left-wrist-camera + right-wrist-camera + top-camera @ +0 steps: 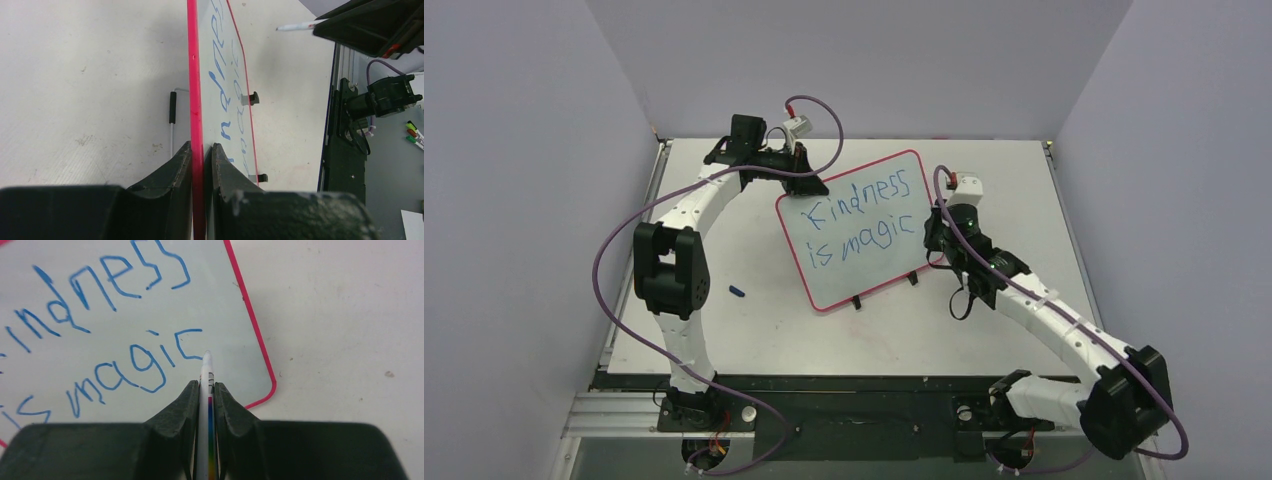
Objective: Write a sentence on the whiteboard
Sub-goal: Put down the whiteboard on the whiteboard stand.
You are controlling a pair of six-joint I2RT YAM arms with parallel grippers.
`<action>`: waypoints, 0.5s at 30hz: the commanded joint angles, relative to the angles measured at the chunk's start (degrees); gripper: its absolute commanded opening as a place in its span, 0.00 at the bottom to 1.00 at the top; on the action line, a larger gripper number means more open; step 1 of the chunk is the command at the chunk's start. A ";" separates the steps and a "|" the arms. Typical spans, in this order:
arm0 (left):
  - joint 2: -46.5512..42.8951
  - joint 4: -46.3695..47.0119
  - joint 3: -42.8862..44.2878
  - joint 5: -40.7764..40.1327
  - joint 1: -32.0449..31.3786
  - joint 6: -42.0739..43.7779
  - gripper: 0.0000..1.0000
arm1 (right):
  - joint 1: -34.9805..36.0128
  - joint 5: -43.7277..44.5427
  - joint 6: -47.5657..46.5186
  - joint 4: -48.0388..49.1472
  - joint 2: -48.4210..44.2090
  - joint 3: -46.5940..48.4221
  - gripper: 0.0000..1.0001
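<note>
Arms: two white-and-black arms, each ending in one two-finger gripper.
Whiteboard: one flat white rectangular whiteboard (854,282) with rounded corners and a thin red rim, held up above the pale table (754,340) by the left gripper.
Clips: two small black clips (856,299) on the board's edge farthest from the left gripper.
Sentence: one blue handwritten sentence (856,220) in two lines, "Kindness" above "is magic".
Marker: one slim white marker pen (206,367) with a rainbow stripe down its barrel.
Loose item: one small blue piece (737,292) on the table, well apart from both grippers, on the left arm's side.
Left gripper: the left gripper (202,146) has its dark fingers pressed onto the red rim, one on each face of the board, which runs straight away from the fingertips.
Right gripper: the right gripper (206,384) pinches the marker, whose tip projects just past the fingertips, at the lower end of the final "c"; contact with the board cannot be judged.
Top view only: the whole sentence and both arms, one at each side of the board.
Left wrist view only: the board edge-on, and beyond the fingers a thin metal rod with a black sleeve (172,107) beside the rim.
Right wrist view only: close detail of the letters ahead of the fingers and the board's rounded corner just beside the tip.
</note>
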 commanded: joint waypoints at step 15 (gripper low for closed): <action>-5.80 6.38 -11.65 -6.33 -2.18 -0.90 0.00 | -0.45 -2.89 2.47 -0.52 -16.16 -3.08 0.00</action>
